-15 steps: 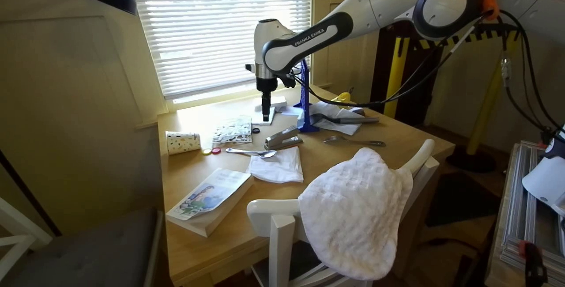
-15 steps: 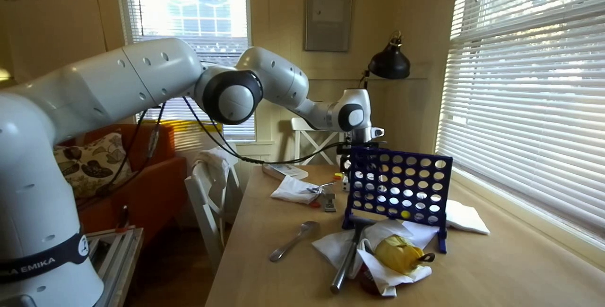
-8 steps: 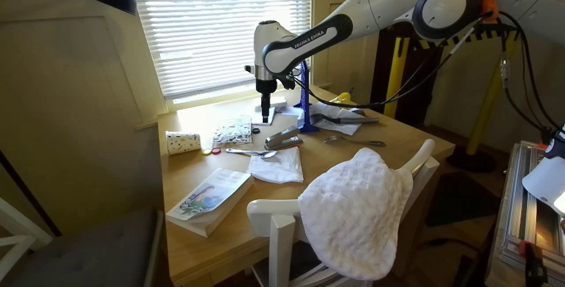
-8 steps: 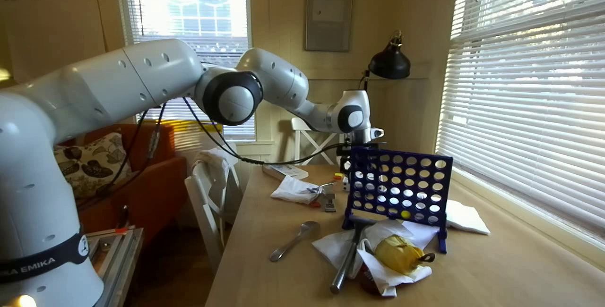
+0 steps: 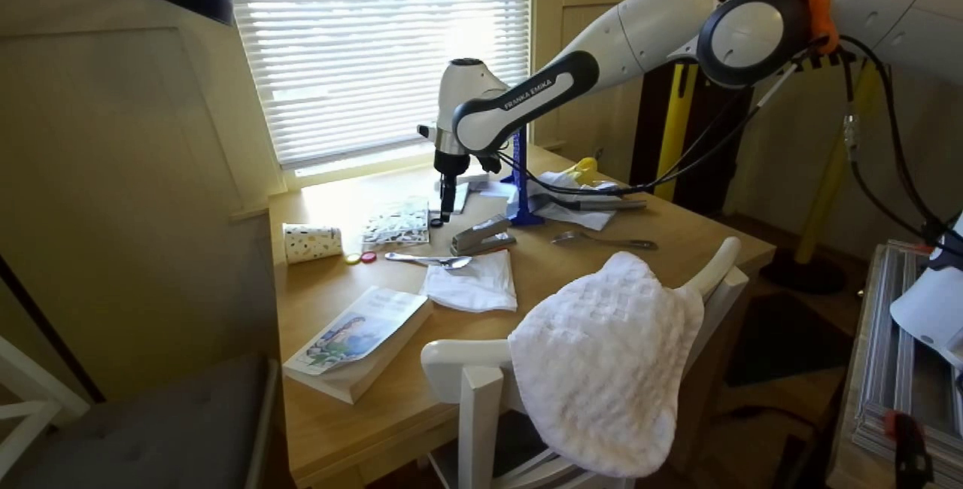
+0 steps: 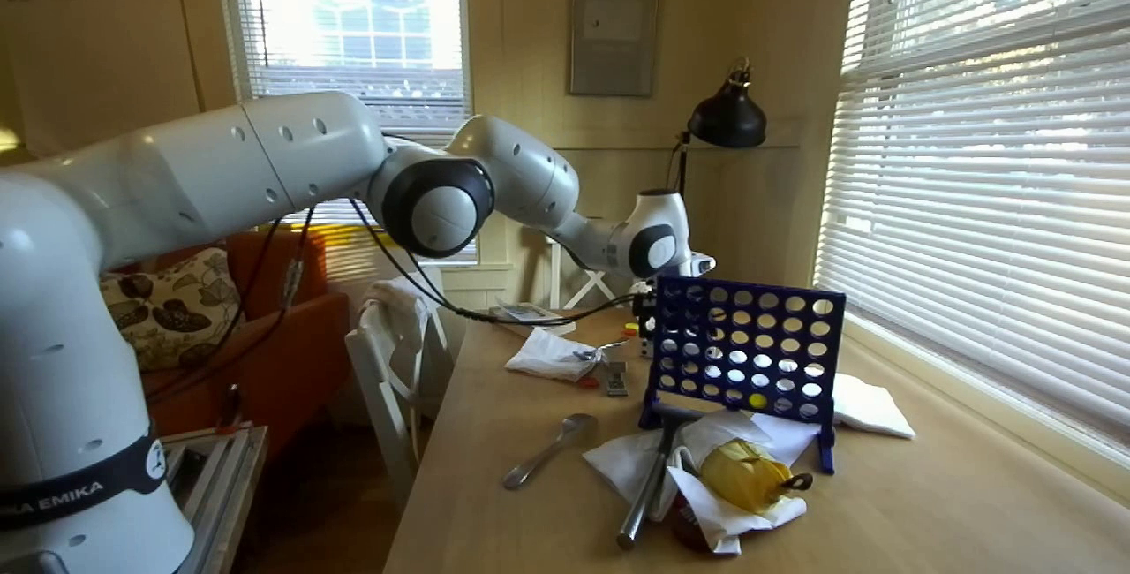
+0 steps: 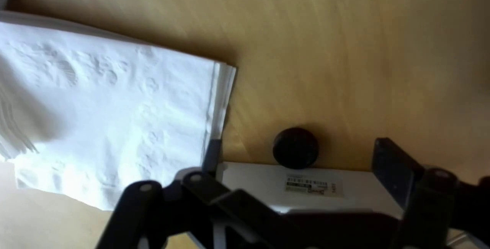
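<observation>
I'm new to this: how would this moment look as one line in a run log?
hand: open, empty | nearest: black disc on table | contact: none seen | nearby: white napkins

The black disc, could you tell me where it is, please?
In the wrist view, the black disc appears framed by the open claw, right of the white napkins, beside the barcoded white package.

Since the earlier pictures, the arm (image 5: 542,94) sits lower in both exterior views, its cable (image 5: 623,191) sagging with it. The gripper (image 5: 445,217) leans slightly, fingertips lowered towards the table (image 5: 338,429), just beside the black disc (image 5: 435,223). The glow on the base (image 5: 927,312), visible half a second ago, is out.
</observation>
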`<state>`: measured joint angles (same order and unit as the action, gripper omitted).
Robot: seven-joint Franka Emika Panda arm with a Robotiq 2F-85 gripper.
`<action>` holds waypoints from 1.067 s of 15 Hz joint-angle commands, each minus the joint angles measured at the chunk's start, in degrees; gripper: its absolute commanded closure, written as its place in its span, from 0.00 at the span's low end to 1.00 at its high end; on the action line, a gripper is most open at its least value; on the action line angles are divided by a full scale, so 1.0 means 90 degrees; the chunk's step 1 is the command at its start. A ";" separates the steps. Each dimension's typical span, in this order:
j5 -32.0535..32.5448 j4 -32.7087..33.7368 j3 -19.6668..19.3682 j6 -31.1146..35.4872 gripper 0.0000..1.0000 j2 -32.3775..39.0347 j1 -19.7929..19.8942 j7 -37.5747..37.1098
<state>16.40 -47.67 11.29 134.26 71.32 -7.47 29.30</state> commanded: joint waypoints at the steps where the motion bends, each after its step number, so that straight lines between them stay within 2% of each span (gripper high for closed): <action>1: -0.0217 0.0294 0.0408 0.0365 0.00 0.0363 0.0235 0.0617; 8: -0.0796 0.0391 0.1199 0.0751 0.00 0.0651 0.0737 0.0740; 12: -0.0817 0.0405 0.1362 0.0524 0.00 0.0673 0.0816 0.0700; 13: -0.0791 0.0404 0.1336 0.0431 0.00 0.0658 0.0799 0.0616; 14: -0.1151 0.0488 0.0907 0.0236 0.00 0.0617 0.0574 0.0541; 16: -0.1183 0.0561 0.0549 -0.0007 0.00 0.0580 0.0394 0.0201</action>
<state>8.47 -46.23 20.46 137.82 75.37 -1.26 33.76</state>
